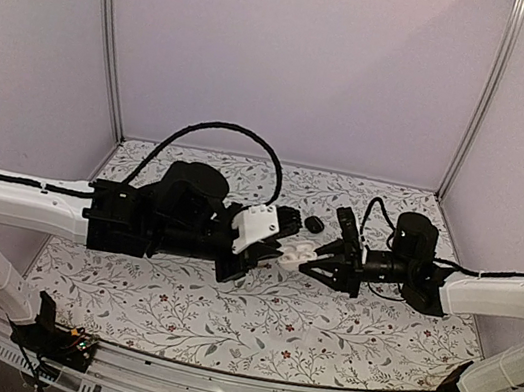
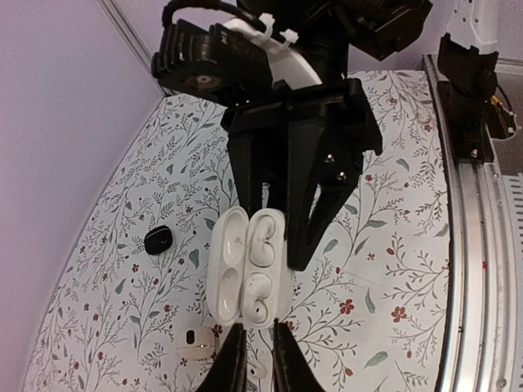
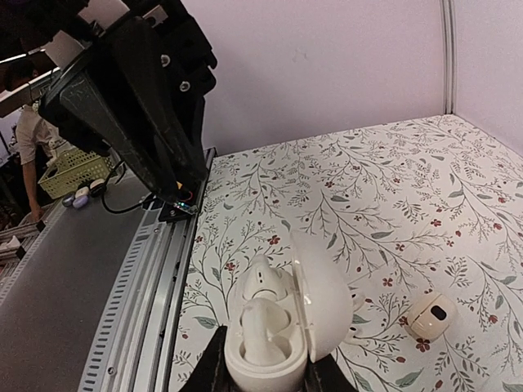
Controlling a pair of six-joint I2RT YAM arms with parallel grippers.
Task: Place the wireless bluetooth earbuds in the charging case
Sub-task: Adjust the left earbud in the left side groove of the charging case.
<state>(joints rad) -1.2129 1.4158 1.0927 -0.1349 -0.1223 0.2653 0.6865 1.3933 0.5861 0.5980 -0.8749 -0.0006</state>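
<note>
The right hand (image 3: 265, 371) is clamped on the white charging case (image 2: 245, 273) and holds it up off the flowered desk (image 2: 384, 269), between the two arms. The lid (image 2: 226, 260) is swung open toward the back of the desk. Two white earbuds (image 2: 263, 238) sit one behind the other in the wells and look seated, though I cannot judge how deeply.

The left hand (image 2: 259, 359) hangs just short of the case's near end, its fingers narrow and barely parted. Something pale shows in the gap, and I cannot tell whether it is pinched there or lying on the desk below.

The case lies straight ahead of those fingertips, its long axis in line with the left hand's reach. That hand is the nearer free one, so any press on the buds or push on the lid probably falls to it.

A small dark piece (image 2: 158, 239) and a cream pebble (image 3: 431, 317) lie on the desk, well apart from the case.
</note>
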